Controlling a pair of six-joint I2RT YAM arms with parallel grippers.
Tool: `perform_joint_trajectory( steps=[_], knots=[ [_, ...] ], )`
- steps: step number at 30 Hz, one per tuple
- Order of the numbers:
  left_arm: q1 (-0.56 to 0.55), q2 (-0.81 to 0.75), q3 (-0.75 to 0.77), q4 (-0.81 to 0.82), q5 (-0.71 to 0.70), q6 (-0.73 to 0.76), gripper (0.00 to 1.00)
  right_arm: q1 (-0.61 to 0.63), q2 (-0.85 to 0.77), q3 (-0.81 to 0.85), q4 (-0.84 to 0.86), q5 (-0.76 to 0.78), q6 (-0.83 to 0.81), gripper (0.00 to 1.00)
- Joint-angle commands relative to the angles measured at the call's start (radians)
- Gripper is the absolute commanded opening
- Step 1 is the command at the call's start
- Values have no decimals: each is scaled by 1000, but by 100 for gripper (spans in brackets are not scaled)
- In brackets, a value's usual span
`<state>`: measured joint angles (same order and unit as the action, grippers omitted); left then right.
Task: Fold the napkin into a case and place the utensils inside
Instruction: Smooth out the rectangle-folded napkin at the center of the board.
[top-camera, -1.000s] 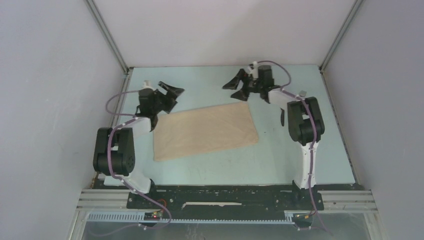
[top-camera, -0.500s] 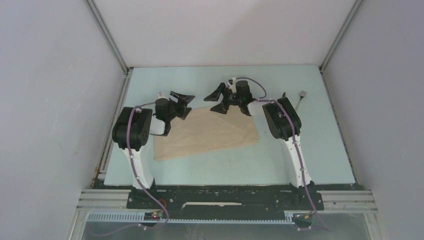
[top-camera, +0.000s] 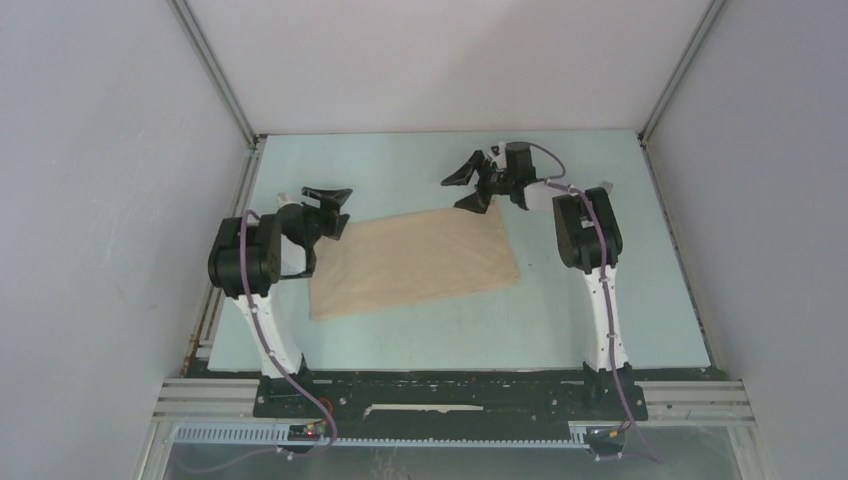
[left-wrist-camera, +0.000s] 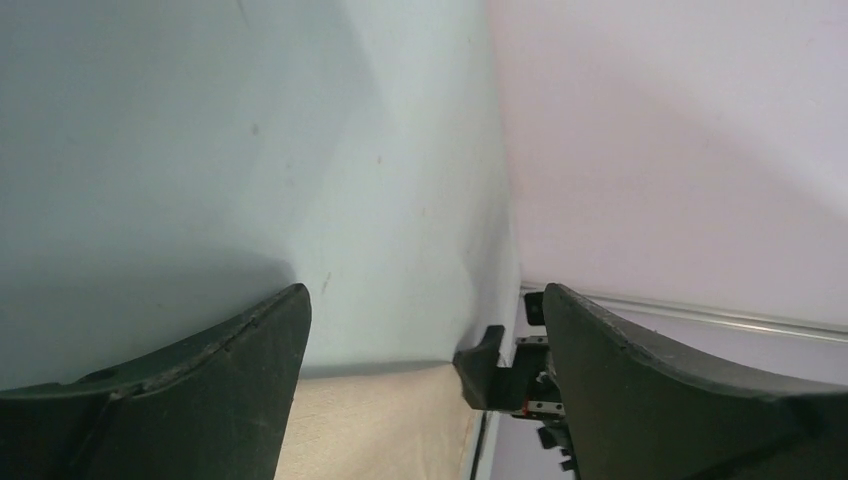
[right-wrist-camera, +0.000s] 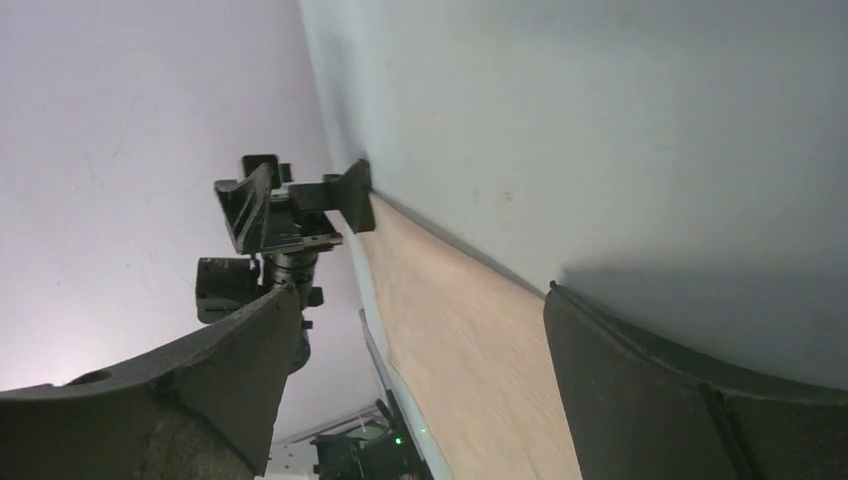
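Note:
The beige napkin (top-camera: 415, 262) lies flat on the pale blue table as a wide oblong. It shows low in the left wrist view (left-wrist-camera: 380, 425) and in the right wrist view (right-wrist-camera: 470, 350). My left gripper (top-camera: 328, 203) is open and empty just beyond the napkin's far left corner. My right gripper (top-camera: 472, 185) is open and empty just beyond its far right corner. In each wrist view the jaws stand wide apart around the cloth's far edge (left-wrist-camera: 425, 300) (right-wrist-camera: 420, 300). The utensils are almost hidden behind the right arm; only a small grey tip (top-camera: 604, 185) shows.
White walls close in the table (top-camera: 440, 340) on three sides, with metal corner posts at the back. The arm bases and a black rail run along the near edge. The left gripper (right-wrist-camera: 290, 205) shows in the right wrist view.
Both grippers came down to the napkin's far corners. The napkin lies as before.

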<state>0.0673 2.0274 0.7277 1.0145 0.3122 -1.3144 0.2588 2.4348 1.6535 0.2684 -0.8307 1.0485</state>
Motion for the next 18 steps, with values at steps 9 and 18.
perform_joint_trajectory(
  steps=[9,18],
  knots=[
    [-73,-478,254,-927,-209,497,100,-38,-267,297,-1463,690,-916,100],
    [-114,-793,144,-1112,-17,547,100,-69,-264,269,-1490,591,-975,90]
  ],
)
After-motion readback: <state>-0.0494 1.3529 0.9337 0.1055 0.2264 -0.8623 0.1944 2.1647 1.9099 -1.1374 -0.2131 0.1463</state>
